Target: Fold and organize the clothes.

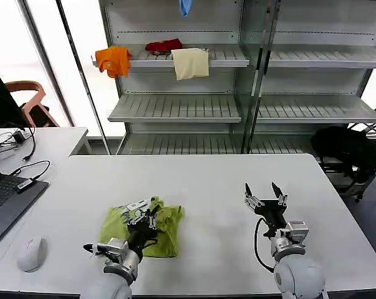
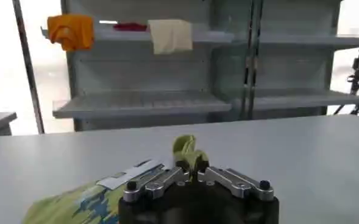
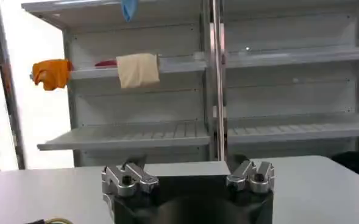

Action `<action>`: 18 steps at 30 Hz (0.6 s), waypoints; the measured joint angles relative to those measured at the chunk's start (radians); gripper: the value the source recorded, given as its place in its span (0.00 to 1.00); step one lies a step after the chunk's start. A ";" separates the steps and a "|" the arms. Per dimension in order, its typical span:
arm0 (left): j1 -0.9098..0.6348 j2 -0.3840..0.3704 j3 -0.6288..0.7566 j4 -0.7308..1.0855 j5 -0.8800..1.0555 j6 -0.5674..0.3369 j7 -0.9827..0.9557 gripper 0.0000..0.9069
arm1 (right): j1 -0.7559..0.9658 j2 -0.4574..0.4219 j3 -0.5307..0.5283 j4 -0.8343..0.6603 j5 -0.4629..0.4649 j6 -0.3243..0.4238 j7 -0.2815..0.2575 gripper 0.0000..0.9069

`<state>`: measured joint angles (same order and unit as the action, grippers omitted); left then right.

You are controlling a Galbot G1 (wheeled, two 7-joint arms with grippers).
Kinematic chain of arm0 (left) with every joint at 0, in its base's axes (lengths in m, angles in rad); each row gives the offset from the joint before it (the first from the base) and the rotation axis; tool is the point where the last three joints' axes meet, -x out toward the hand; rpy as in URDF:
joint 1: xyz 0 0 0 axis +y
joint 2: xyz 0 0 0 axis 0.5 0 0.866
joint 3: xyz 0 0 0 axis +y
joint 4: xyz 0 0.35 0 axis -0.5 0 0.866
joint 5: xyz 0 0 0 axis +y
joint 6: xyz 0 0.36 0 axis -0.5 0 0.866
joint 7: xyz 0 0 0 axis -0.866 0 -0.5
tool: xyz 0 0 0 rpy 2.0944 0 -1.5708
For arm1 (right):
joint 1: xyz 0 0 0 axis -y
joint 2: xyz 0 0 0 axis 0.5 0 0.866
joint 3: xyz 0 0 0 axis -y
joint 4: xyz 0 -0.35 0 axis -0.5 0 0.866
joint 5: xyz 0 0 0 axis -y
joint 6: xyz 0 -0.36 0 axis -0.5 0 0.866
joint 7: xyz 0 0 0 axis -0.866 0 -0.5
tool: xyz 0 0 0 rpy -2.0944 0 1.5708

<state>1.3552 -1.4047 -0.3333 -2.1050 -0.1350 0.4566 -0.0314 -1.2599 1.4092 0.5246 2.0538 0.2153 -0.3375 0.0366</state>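
Head view: my left tool pinches the T-shirt, a compact bundle on the counter; my right tool hovers wide, well apart.
Left wrist view: fingers clamp a green fold; folding looks nearly done, tidying remains.
Right wrist view: fingers spread, holding nothing.

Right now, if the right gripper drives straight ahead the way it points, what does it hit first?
Probably nothing on the table: the right gripper is open, pointing across bare white table toward the shelving unit. The shelving would likely come first, past the far edge; depth is unclear.
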 measured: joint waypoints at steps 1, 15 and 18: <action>-0.003 -0.003 0.008 0.001 0.000 0.003 -0.002 0.00 | 0.000 0.000 0.000 0.000 0.000 0.000 0.000 1.00; -0.020 -0.030 0.093 0.038 0.028 0.061 -0.031 1.00 | 0.001 -0.001 0.002 0.000 -0.005 0.002 -0.010 1.00; -0.022 -0.025 0.103 0.050 0.037 0.062 -0.029 1.00 | 0.005 -0.006 -0.003 -0.003 -0.009 0.008 -0.020 1.00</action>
<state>1.3334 -1.4296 -0.2300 -2.0551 -0.0983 0.5187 -0.0601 -1.2552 1.4029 0.5211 2.0506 0.2059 -0.3299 0.0162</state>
